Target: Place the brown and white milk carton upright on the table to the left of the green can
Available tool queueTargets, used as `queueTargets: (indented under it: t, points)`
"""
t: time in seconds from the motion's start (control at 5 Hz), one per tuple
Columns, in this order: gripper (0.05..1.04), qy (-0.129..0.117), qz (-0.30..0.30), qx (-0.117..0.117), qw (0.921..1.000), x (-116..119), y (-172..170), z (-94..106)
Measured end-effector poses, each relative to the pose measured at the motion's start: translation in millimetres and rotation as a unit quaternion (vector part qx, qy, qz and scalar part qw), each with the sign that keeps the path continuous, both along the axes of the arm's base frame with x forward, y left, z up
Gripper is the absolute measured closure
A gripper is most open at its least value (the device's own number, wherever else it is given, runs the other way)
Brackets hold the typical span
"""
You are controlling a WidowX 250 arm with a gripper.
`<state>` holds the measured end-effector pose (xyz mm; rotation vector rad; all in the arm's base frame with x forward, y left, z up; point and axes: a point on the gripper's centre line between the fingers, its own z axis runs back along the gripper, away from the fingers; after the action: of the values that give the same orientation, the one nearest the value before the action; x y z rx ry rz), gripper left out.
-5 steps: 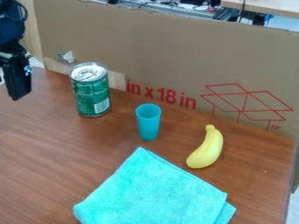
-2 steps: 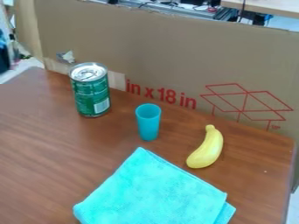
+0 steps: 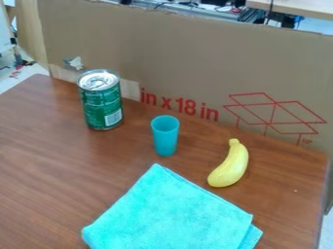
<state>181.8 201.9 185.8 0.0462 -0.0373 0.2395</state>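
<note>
One green can stands near a teal cup.

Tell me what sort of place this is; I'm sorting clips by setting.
Probably a lab or workshop: behind the cardboard run metal rails and cables, while a can, cup and banana stand or lie on the table.

WidowX arm: standing clear of everything laid out in front of me
Gripper: well away from the work too, touching none of it
Pose and grip: I can't make out either from here
</note>
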Motion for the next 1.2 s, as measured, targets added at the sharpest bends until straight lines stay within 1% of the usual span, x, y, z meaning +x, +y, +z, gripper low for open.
queueTargets:
  t: [0.2,0.4,0.6,0.8,1.0,1.2]
  points:
    - [0.081,0.003,0.039,0.027,0.9989,-10,28,1.9]
    - [0.081,0.014,0.063,0.018,0.9978,-21,47,-7.6]
    - [0.081,0.02,0.065,0.003,0.9977,-24,54,-19.6]
    - [0.081,0.008,0.049,-0.014,0.9986,-19,54,-27.5]
    - [0.081,-0.015,0.041,-0.009,0.999,-13,54,-37.7]
    - [0.081,-0.007,0.049,-0.007,0.9988,-13,58,-43.3]
